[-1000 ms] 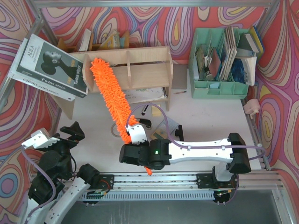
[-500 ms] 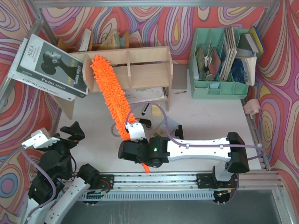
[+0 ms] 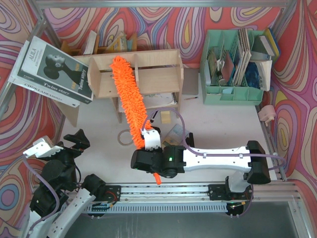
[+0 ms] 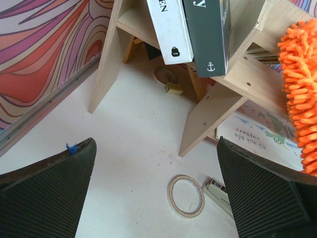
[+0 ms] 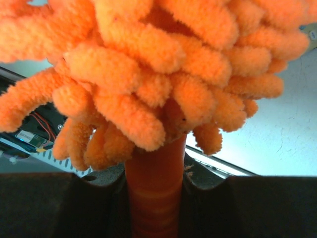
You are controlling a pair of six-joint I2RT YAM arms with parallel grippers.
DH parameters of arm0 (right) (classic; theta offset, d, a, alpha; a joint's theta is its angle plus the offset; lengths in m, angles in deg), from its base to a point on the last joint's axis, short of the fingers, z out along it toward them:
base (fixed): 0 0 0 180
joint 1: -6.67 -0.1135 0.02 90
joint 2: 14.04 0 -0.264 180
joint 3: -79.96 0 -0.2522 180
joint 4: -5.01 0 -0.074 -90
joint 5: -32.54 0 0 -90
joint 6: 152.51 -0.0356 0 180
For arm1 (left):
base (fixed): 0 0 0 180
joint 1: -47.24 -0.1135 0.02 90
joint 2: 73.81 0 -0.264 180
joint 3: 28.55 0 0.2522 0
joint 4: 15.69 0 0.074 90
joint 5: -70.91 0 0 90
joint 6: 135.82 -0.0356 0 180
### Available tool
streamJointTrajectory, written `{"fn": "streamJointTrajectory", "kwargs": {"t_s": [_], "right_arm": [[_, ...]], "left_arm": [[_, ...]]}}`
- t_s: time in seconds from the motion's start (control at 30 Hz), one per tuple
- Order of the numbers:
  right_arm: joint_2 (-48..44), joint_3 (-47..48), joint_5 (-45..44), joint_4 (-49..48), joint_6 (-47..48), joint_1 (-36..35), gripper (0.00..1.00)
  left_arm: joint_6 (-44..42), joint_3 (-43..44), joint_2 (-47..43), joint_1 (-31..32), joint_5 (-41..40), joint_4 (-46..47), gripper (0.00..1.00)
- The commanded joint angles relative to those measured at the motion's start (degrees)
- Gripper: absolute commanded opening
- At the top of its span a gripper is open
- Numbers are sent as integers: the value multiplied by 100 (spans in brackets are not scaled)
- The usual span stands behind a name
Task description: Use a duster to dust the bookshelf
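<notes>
The orange fluffy duster (image 3: 129,96) slants up from the table's middle, its tip lying on the top board of the light plywood bookshelf (image 3: 158,74). My right gripper (image 3: 150,148) is shut on the duster's thin orange handle (image 5: 154,198), just below the fluff (image 5: 148,74). The handle's end pokes out toward the arm bases. My left gripper (image 3: 62,144) hangs open at the near left, well away from the shelf, nothing between its fingers (image 4: 47,191). In the left wrist view the bookshelf's leg (image 4: 210,116) and the duster (image 4: 299,94) show at the right.
A big book (image 3: 54,72) leans on the shelf's left end. A mint-green organiser (image 3: 235,67) full of books stands at the back right. A tape ring (image 4: 185,196) and a small stapler (image 4: 218,191) lie on the table. A darker rack (image 3: 109,44) stands behind the shelf.
My right arm has swung the duster rightward along the shelf's top; its tip moved from the left compartment toward the middle divider. The left arm has not moved.
</notes>
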Motion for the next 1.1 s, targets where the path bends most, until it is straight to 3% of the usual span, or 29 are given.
{"fn": "streamJointTrajectory", "kwargs": {"t_s": [0.0, 0.2, 0.33, 0.57, 1.07], "right_arm": [[-205, 50, -318, -103, -513, 33, 0], [67, 350, -44, -416, -353, -14, 0], [67, 674, -481, -104, -643, -90, 0], [-381, 237, -676, -410, -1202, -124, 0], [166, 11, 601, -598, -1244, 280, 0]], "left_arm": [[40, 50, 22, -26, -107, -11, 98], [41, 48, -22, -26, -118, -13, 98], [40, 48, -23, -25, -118, -20, 98], [40, 48, -33, -24, -121, -15, 98], [49, 48, -32, -26, -146, -20, 98]]}}
